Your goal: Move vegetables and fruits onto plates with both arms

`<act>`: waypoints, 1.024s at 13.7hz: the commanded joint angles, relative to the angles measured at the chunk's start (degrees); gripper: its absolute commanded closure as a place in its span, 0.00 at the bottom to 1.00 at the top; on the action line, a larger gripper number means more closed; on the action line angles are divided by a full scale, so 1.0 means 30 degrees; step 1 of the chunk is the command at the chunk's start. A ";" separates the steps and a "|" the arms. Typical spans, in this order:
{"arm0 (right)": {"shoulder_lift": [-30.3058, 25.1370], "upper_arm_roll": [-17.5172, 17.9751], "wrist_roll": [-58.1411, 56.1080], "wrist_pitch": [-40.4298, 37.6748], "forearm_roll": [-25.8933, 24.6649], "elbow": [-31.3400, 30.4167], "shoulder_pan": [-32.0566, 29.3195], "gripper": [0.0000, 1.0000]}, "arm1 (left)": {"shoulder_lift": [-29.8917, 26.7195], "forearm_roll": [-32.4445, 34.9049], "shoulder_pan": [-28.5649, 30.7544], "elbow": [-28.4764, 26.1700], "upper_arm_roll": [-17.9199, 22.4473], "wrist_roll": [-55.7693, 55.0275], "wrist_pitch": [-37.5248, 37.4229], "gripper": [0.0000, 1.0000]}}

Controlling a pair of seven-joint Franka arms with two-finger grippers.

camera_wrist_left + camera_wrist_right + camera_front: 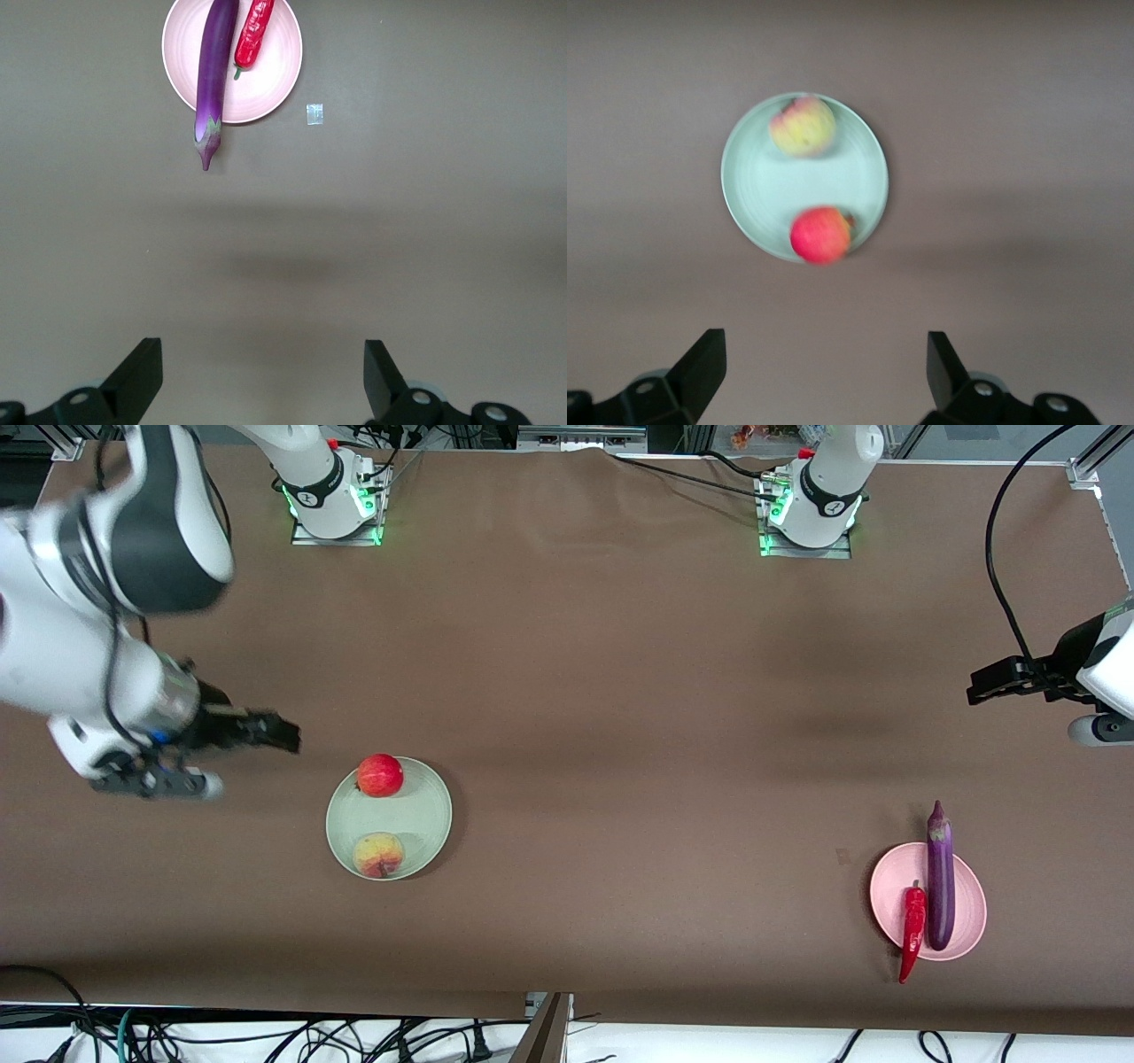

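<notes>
Both black grippers, left (pixel 974 688) and right (pixel 288 735), hung empty, jaws apart; the long glossy purple eggplant (pixel 940 872) looked slippery, best gripped mid-length.

2 plates (pixel 436 815), 2 fruits (pixel 380 775), 1 eggplant (pixel 940 877), 1 chili pepper (pixel 912 928), and 2 arms (pixel 89 629).

Front cam sits high across the table (pixel 567 646), facing my two bases along its top edge, wide enough to take in the whole tabletop. My left wrist cam looks down past my own fingers (pixel 142 372) at the pink plate (pixel 283 53), from well up. My right wrist cam does the same past its fingers (pixel 700 363) at the green plate (pixel 753 168). Front view shares both: pink plate (pixel 970 908) toward my left arm's end, green plate (pixel 425 810) toward my right arm's end.
</notes>
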 commanded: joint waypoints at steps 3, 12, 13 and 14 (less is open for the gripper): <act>-0.3505 0.0117 -0.1074 0.0299 -0.1658 -0.3985 0.0043 0.00 | 0.0215 0.0233 -0.0012 0.0449 0.0054 0.0250 -0.0053 0.00; -0.3300 0.0118 -0.1135 0.0328 -0.1629 -0.3427 0.0219 0.00 | 0.0215 0.0234 -0.0070 0.0449 0.0024 0.0221 -0.0053 0.00; -0.3329 0.0059 -0.1251 0.0270 -0.1629 -0.3427 0.0190 0.00 | 0.0215 0.0234 -0.0070 0.0449 0.0024 0.0221 -0.0053 0.00; -0.3358 0.0030 -0.1484 0.0269 -0.1571 -0.3427 0.0160 0.00 | 0.0215 0.0205 -0.0070 0.0449 0.0024 0.0221 -0.0053 0.00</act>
